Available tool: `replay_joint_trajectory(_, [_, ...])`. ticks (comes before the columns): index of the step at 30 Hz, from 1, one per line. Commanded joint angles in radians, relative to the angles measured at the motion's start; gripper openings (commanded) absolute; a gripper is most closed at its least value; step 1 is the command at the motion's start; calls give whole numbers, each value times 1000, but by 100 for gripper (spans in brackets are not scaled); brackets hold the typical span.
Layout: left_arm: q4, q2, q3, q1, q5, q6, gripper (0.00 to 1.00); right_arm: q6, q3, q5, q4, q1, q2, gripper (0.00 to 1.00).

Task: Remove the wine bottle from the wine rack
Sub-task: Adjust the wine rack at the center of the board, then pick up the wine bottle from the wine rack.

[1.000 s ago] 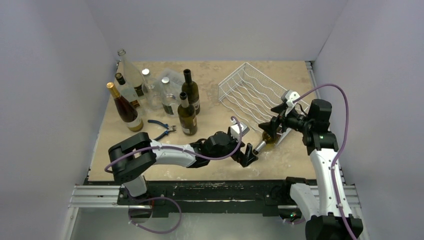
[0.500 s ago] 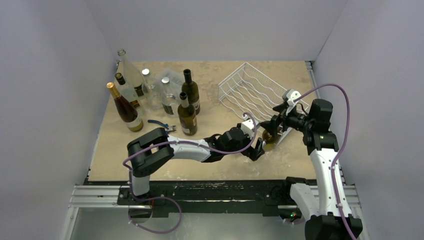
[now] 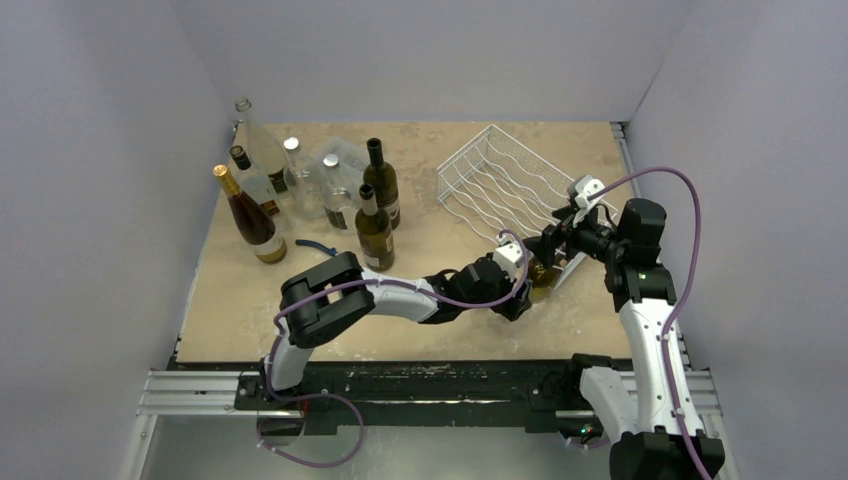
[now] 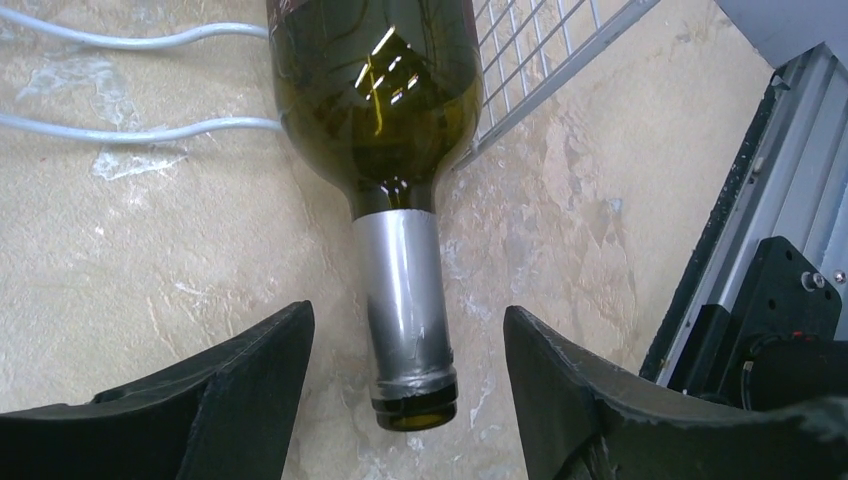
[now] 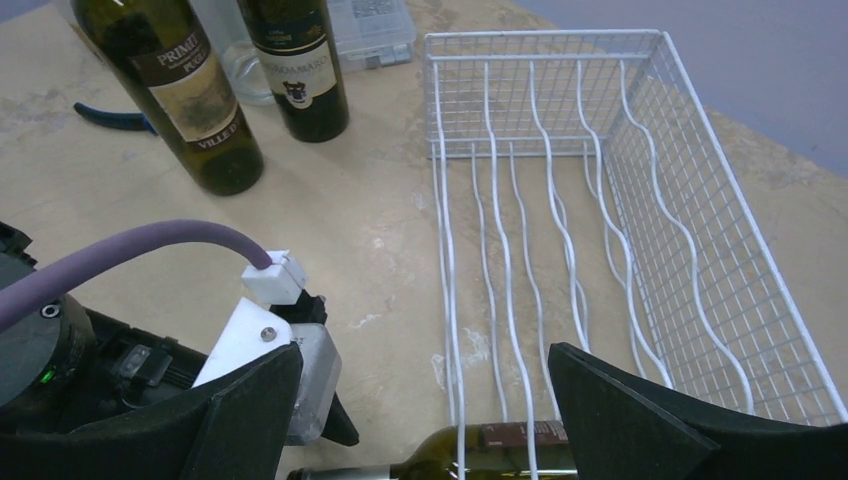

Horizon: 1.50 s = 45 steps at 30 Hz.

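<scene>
The wine bottle [image 3: 543, 279] is olive green with a silver foil neck [image 4: 404, 300]. It lies on its side at the near corner of the white wire wine rack [image 3: 500, 180], its neck sticking out over the table. My left gripper [image 4: 408, 392] is open, with one finger on each side of the neck and neither touching it. My right gripper [image 5: 425, 425] is open and hovers above the bottle's body [image 5: 500, 450] and the rack's near edge [image 5: 450, 300]. In the top view the left gripper [image 3: 520, 297] is at the neck and the right gripper [image 3: 549, 248] is just above the bottle.
Several bottles [image 3: 376, 235] stand at the back left, two of them also in the right wrist view [image 5: 190, 100]. Blue pliers [image 3: 316, 246] and a clear plastic box [image 3: 345, 158] lie near them. The black rail [image 4: 740, 290] runs along the table's front edge.
My left arm has reached to the right across the table, and its open fingers now flank the bottle's neck. The right gripper has hardly moved.
</scene>
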Motion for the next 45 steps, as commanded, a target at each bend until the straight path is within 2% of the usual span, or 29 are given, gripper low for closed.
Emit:
replay_joint_trajectory(1, [34, 21, 65, -2, -19, 3, 67, 80, -15, 96, 73, 2, -21, 98])
replay_joint_trajectory(15, [11, 78, 118, -2, -36, -11, 58, 198, -34, 320, 159, 3, -29, 99])
replay_joint_trajectory(26, [-71, 106, 172, -4, -76, 0, 55, 284, -53, 485, 223, 2, -34, 99])
replay_joint_trajectory(28, [-92, 111, 185, -7, -84, 2, 51, 300, -57, 510, 231, 2, -35, 99])
replay_joint_trajectory(45, [-251, 156, 300, -27, -127, 20, 49, 312, -62, 535, 241, 2, -40, 99])
